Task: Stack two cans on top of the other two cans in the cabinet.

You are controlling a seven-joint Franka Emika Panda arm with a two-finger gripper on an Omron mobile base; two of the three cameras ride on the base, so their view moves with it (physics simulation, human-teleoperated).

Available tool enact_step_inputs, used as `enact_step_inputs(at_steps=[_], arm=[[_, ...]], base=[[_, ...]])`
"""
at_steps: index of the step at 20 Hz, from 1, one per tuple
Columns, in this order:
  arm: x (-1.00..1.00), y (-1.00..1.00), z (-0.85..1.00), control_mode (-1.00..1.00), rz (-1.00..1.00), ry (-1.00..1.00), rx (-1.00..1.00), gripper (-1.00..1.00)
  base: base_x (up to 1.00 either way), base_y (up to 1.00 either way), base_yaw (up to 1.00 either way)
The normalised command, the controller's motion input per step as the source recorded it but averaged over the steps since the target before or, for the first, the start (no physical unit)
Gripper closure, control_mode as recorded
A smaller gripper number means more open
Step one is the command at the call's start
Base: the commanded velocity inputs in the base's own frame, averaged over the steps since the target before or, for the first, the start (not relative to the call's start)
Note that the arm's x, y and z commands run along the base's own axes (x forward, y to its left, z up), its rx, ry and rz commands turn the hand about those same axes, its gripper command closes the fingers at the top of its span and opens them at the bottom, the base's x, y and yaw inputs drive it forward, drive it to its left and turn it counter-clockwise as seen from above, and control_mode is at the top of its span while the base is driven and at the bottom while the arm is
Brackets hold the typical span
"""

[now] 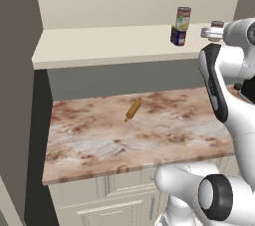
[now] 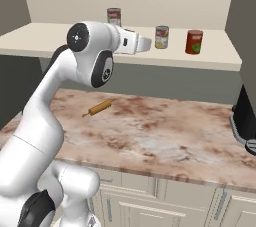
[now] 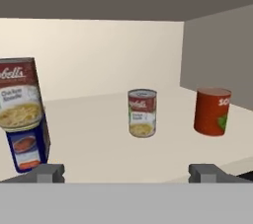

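Note:
On the cream shelf of the cabinet [image 3: 99, 141], a red-and-white soup can [image 3: 17, 94] stands stacked on the short dark blue can [image 3: 27, 151] at the left of the hand view. The same stack [image 1: 180, 27] shows in the left base view. A second red-and-white can [image 3: 142, 112] stands alone mid-shelf, and a red can [image 3: 212, 111] stands to its right. My gripper [image 3: 127, 172] is open and holds nothing. It hovers in front of the shelf edge, level with the cans and short of them. In the right base view the hand [image 2: 134, 41] sits just left of the lone can [image 2: 161, 37].
A wooden rolling pin [image 1: 133, 109] lies on the marbled counter [image 1: 149, 138] below the shelf. White drawer fronts [image 1: 119, 195] run under the counter. A dark appliance [image 2: 245, 116] stands at the counter's right end. The cabinet's side wall [image 3: 217, 55] rises right of the red can.

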Motion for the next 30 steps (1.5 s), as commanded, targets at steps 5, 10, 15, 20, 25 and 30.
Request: enact_step_inputs(at_steps=[5, 10, 15, 20, 25, 30], arm=[[0.09, -0.16, 0.0, -1.0, 0.0, 0.06, 0.0, -1.0], [0.07, -0.01, 0.0, -1.0, 0.0, 0.09, 0.0, -1.0], [0.1, -0.03, 0.0, -1.0, 0.0, 0.05, 0.0, -1.0], [0.05, -0.03, -0.05, -1.0, 0.0, 0.0, 0.0, -1.0], [0.11, -0.08, -0.17, -1.0, 0.0, 0.0, 0.0, -1.0], [0.19, -0.09, -0.09, -1.0, 0.0, 0.01, 0.0, -1.0]], base=[[0.0, 0.0, 0.0], [0.0, 0.0, 0.0], [0.0, 0.0, 0.0], [0.0, 0.0, 0.0], [0.0, 0.0, 0.0], [0.0, 0.0, 0.0]])
